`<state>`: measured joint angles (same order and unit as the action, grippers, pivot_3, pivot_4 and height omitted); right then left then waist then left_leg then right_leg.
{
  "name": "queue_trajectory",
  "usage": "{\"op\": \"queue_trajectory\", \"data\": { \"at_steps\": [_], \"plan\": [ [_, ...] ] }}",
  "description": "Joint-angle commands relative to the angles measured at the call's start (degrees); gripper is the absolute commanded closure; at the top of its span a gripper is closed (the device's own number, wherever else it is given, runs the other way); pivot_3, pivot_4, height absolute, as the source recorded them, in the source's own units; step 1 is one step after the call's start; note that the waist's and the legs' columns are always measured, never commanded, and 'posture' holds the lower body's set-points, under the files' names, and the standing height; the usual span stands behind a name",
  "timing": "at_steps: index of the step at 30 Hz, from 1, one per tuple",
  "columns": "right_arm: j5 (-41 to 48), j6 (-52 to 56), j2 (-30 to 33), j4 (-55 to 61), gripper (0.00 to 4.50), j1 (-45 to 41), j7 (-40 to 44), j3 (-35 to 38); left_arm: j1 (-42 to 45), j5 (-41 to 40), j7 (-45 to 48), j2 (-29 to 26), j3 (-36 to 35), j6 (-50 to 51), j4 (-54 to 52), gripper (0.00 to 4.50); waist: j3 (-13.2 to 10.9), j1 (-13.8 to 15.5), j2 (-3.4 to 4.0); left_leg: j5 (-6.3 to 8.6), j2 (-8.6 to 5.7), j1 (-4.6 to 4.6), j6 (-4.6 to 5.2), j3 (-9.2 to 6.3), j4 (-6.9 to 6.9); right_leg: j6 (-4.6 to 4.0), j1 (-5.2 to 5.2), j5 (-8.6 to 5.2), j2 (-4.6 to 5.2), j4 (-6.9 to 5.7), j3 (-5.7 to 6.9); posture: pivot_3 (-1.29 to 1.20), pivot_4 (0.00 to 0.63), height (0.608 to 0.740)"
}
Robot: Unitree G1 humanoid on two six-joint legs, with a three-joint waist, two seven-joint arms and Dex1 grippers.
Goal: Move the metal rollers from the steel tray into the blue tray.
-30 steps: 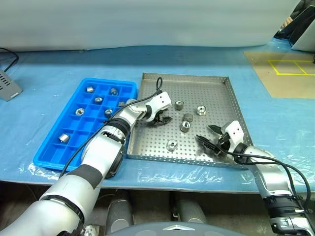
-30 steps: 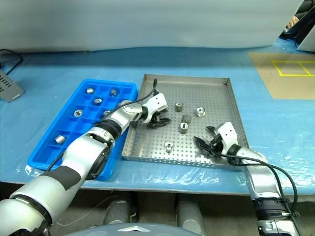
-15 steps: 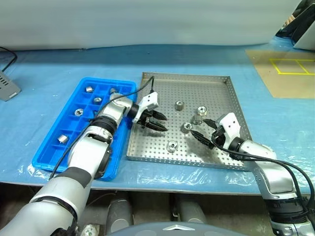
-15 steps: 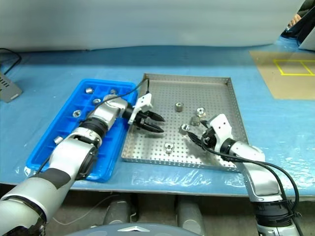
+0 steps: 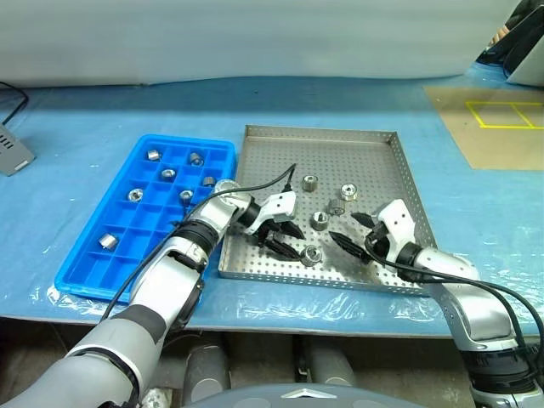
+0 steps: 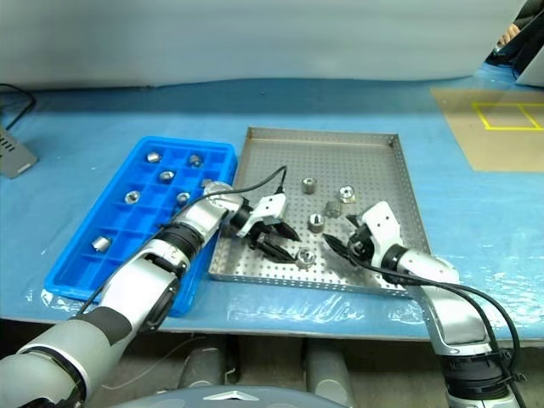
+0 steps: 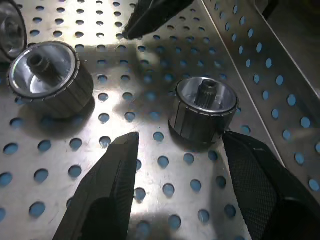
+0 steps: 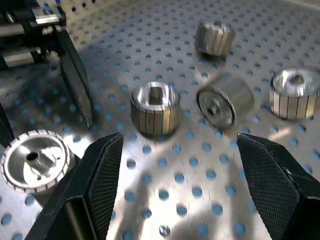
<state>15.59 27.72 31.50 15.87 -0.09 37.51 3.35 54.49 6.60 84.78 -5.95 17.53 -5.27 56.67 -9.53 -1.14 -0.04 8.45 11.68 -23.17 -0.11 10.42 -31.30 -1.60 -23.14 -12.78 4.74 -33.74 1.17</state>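
Observation:
The steel tray (image 5: 374,161) holds several metal rollers, among them one at the front (image 5: 310,253), one in the middle (image 5: 320,220) and one further back (image 5: 310,180). My left gripper (image 5: 295,244) is open and points right, low over the tray floor. The front roller (image 7: 205,107) stands just past its fingertips (image 7: 107,190), close to one of them. My right gripper (image 5: 342,226) is open too and faces the middle rollers (image 8: 155,107) from the right, holding nothing. To the left lies the blue tray (image 5: 144,225), with several rollers (image 5: 169,173) in its compartments.
Blue sheeting (image 5: 476,221) covers the table around both trays. A grey device (image 5: 13,151) lies at the far left edge. A brown board with yellow lines (image 5: 493,127) is at the back right. The left arm's cable (image 5: 255,183) arcs over the tray's left side.
My left gripper has drawn back toward the tray's front edge and turned to point right. The front roller has shifted slightly right. My right gripper has edged in toward the middle rollers.

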Motion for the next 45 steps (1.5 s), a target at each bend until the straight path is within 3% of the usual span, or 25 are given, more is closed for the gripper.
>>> {"op": "queue_trajectory", "data": {
  "at_steps": [1, 17, 20, 24, 36, 39, 42, 45],
  "plan": [
    [-0.41, -4.06, 0.69, -1.07, 0.7, 1.09, 0.58, 1.74, -0.34, -0.23, 0.88, 0.01, 0.81, 0.28, -0.36, 1.73, 0.0, -0.17, 0.0, 0.0, 0.0, 0.01, 0.0, 0.0, 0.01, 0.0, 0.0, 0.0, 0.0, 0.0, 0.0, -0.5, 0.15, 0.74],
    [-0.39, -7.28, 2.81, 0.45, 0.7, 7.06, 1.5, 4.83, -2.1, -1.07, -2.13, 3.65, 0.97, -1.04, -0.96, 1.73, 0.02, -0.8, 0.03, -0.03, -0.16, 0.02, 0.28, -0.03, -0.05, 0.0, 0.14, 0.0, 0.18, 0.09, 0.05, -0.53, 0.15, 0.74],
    [-0.55, -7.07, 2.63, 0.54, 0.7, 7.01, 1.02, 4.67, -2.29, -1.0, -3.73, 4.19, 0.8, -1.46, -0.33, 1.18, 0.02, -0.8, 0.03, -0.03, -0.17, 0.01, 0.29, -0.03, -0.06, 0.0, 0.15, 0.0, 0.19, 0.09, 0.06, -0.53, 0.15, 0.74],
    [-0.58, -5.81, 2.59, 2.0, 0.7, 6.98, 0.3, 4.24, -2.24, 0.53, -7.18, 4.7, 1.68, -2.33, 0.86, 0.06, 0.02, -0.98, 0.03, 0.0, -0.2, 0.01, 0.31, -0.05, -0.12, 0.01, 0.18, 0.0, 0.23, 0.08, 0.05, -0.53, 0.15, 0.74],
    [0.28, -1.28, 3.11, 6.71, 0.7, 6.98, -1.01, 5.39, -4.28, 0.41, -3.37, 4.49, 3.87, -0.41, -0.55, 0.06, 0.05, -1.27, 0.05, 0.01, -0.19, 0.05, 0.3, -0.08, -0.12, 0.01, 0.2, 0.0, 0.23, 0.09, 0.05, -0.53, 0.15, 0.74],
    [0.39, -0.68, 3.01, 7.13, 0.7, 6.63, -1.19, 5.27, -4.05, 1.49, -5.78, 4.32, 4.02, -1.91, 0.79, 0.67, 0.05, -1.3, 0.07, 0.02, -0.19, 0.05, 0.28, -0.09, -0.11, 0.01, 0.2, -0.01, 0.22, 0.09, 0.05, -0.53, 0.15, 0.74],
    [0.63, -0.19, 2.82, 7.61, 0.7, 6.25, -1.38, 5.08, -3.84, 3.12, -9.56, 4.28, 4.73, -2.82, 1.94, 1.59, 0.06, -1.33, 0.08, 0.03, -0.19, 0.06, 0.26, -0.09, -0.11, 0.01, 0.2, -0.01, 0.22, 0.09, 0.05, -0.53, 0.15, 0.74],
    [0.8, 0.23, 2.78, 7.85, 0.7, 6.08, -1.52, 5.06, -3.98, 3.54, -10.04, 4.02, 5.35, -2.82, 2.62, 1.59, 0.09, -1.32, 0.08, 0.03, -0.2, 0.1, 0.26, -0.1, -0.12, 0.01, 0.28, 0.0, 0.22, 0.09, 0.06, -0.53, 0.15, 0.74]
  ]
}}
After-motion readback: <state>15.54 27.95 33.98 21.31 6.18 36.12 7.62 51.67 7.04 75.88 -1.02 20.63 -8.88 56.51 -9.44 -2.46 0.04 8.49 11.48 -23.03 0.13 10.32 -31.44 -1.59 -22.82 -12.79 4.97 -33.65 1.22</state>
